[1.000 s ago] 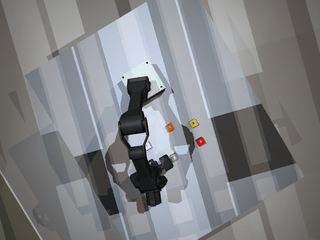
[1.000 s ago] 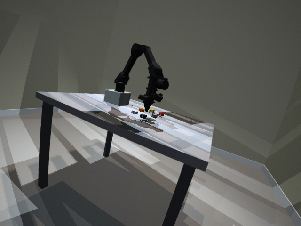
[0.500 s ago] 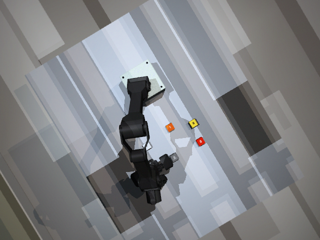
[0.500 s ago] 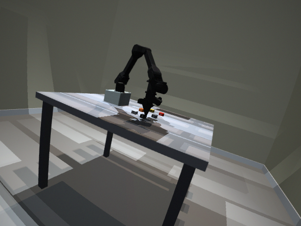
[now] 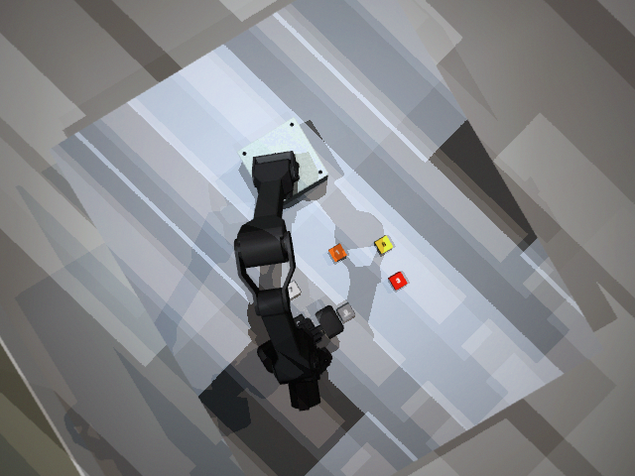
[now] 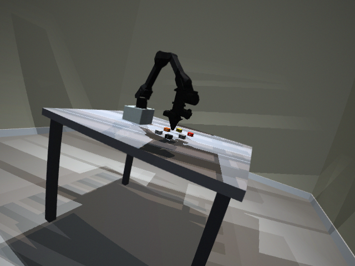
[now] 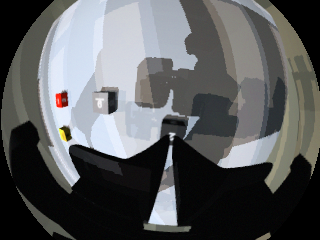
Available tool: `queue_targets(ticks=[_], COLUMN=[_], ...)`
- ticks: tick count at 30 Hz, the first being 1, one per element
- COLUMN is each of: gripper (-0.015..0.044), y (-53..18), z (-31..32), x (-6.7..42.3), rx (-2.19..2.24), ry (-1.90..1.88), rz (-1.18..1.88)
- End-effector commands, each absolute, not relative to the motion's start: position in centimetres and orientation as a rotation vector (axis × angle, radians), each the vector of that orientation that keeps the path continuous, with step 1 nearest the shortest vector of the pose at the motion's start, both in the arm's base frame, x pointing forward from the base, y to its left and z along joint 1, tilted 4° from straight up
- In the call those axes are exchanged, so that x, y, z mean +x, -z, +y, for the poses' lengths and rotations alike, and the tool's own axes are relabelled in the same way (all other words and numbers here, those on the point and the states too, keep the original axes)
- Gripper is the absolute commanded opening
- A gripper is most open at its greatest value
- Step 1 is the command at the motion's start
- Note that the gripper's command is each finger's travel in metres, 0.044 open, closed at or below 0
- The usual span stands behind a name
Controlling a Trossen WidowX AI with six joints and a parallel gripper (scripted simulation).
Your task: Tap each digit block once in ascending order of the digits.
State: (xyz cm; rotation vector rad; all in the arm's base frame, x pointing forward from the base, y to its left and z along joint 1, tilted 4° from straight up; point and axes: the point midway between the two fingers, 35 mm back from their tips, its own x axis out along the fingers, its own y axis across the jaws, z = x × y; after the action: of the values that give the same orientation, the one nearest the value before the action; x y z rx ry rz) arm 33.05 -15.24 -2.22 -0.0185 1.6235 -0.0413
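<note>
My gripper (image 6: 172, 128) (image 7: 171, 139) is shut and empty, its tips pointing down a little above the black block (image 5: 298, 321) (image 6: 168, 136) (image 7: 174, 125). The arm mostly hides that block in the top view, and its digit is unclear. A grey block (image 5: 345, 311) (image 6: 182, 136) (image 7: 101, 102) lies beside it, digit unclear. A white block (image 5: 294, 290) (image 6: 158, 132), partly under the arm, seems to show 7. An orange block (image 5: 337, 252) (image 6: 166, 129) shows 1 or 7. A yellow block (image 5: 383, 244) (image 6: 179, 130) (image 7: 65, 133) and a red block (image 5: 397, 281) (image 6: 190, 134) (image 7: 61, 100) lie farther off, digits hard to read.
The arm stands on a pale base box (image 5: 277, 139) (image 6: 137, 114) on the table (image 6: 143, 155). Its forearm reaches over the white block's side in the top view. Patchy shadows of the arm fall around the black and grey blocks.
</note>
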Motion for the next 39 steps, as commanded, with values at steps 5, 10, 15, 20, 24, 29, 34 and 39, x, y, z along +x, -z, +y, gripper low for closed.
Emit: queue_targets(ticks=[5,10,15,20,24,29,34,39], gripper=[0.0020,0.0020,0.0020,0.0020,0.0020,0.0020,0.0020,0.0020], y=[-5.4,-5.4,-4.8,-4.6,-4.4,-4.4,-1.4,3.7], z=[-15.0,-14.7,-7.2,2.0,9.2,10.5,10.5,10.3], x=[33.6,33.7,35.7,37.2,36.7,36.5,36.6,36.2], rx=[-0.024,-0.022,0.002,-0.004,-0.007,-0.008,-0.008,-0.008], ry=[0.049,0.049,0.047,0.040,0.034,0.032,0.032,0.033], rz=[1.609,1.609,1.624,1.614,1.608,1.607,1.607,1.607])
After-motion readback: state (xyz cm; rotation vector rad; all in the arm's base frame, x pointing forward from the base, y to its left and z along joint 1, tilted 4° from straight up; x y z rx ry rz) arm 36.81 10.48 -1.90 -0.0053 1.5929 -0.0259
